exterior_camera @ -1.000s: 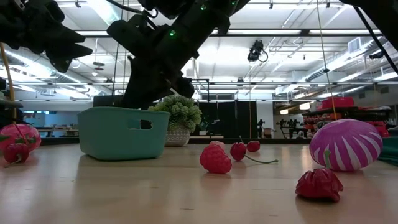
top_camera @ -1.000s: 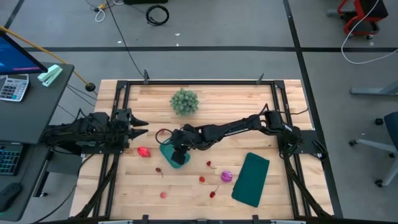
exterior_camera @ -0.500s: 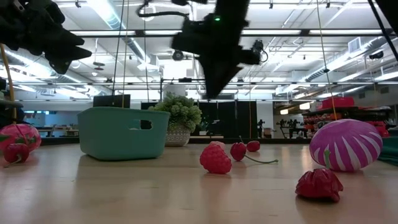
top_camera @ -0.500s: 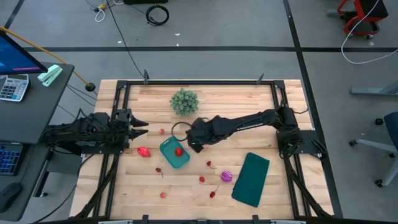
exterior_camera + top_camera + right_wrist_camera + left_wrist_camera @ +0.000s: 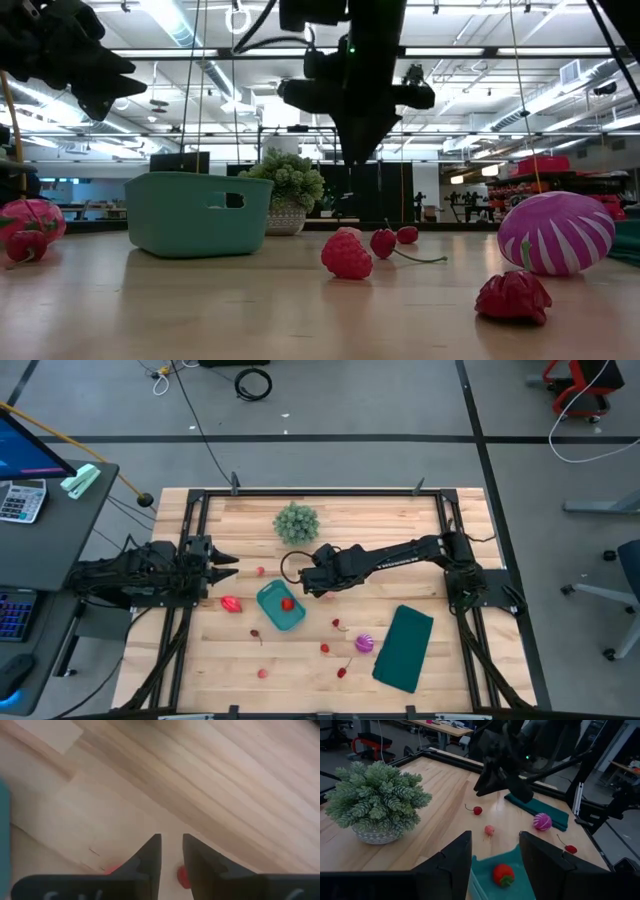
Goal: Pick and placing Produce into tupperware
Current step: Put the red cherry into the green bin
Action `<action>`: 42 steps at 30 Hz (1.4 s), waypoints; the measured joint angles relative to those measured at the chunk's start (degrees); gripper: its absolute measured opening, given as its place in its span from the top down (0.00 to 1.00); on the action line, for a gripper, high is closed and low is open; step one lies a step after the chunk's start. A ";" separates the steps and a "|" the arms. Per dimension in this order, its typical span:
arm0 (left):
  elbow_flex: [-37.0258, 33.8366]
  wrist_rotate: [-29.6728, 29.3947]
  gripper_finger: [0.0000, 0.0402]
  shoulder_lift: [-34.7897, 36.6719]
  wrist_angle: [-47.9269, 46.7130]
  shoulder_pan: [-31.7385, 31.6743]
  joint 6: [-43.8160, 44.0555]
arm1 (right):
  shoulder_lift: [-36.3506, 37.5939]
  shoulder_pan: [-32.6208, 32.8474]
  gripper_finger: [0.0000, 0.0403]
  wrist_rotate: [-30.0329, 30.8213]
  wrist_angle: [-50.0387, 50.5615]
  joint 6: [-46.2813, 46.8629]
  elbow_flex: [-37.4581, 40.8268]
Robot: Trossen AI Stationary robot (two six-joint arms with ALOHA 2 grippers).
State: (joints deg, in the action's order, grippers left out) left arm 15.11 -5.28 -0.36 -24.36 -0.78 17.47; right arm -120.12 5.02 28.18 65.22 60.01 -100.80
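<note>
— Hovering where, the right gripper (image 5: 308, 582)?
— Just right of the blue tub (image 5: 190, 215), fingers a narrow gap apart and empty. One red fruit (image 5: 288, 603) lay inside. The closest loose cherry (image 5: 336, 624) lay nearer, to its right. The left gripper (image 5: 225, 567) waited open at the left edge.

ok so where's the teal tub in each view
High view: the teal tub lies left of table centre, a red piece inside.
Low view: it stands at left, in front of the spiky green plant.
Left wrist view: bottom centre, between the fingers.
Right wrist view: only a teal sliver at the left edge, likely the tub.
Shared landmark: the plant.
</note>
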 joint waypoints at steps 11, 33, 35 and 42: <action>0.00 0.00 0.57 0.00 -0.36 0.00 0.00 | -0.52 0.98 0.74 -2.08 1.39 0.63 0.00; 0.00 0.00 0.57 0.00 -1.18 0.00 1.46 | -0.52 -2.06 0.55 -2.02 -6.55 4.37 13.04; 0.00 0.00 0.57 0.00 -1.20 0.00 1.46 | -0.52 -2.40 0.55 -2.00 -9.09 3.39 13.97; 0.00 -0.01 0.57 0.00 -1.20 0.00 1.46 | -0.52 -3.06 0.55 -2.09 -12.59 3.02 17.49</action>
State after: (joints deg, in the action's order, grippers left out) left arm 15.11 -5.29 -0.36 -25.56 -0.78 18.94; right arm -120.64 1.96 26.08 52.63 63.02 -83.31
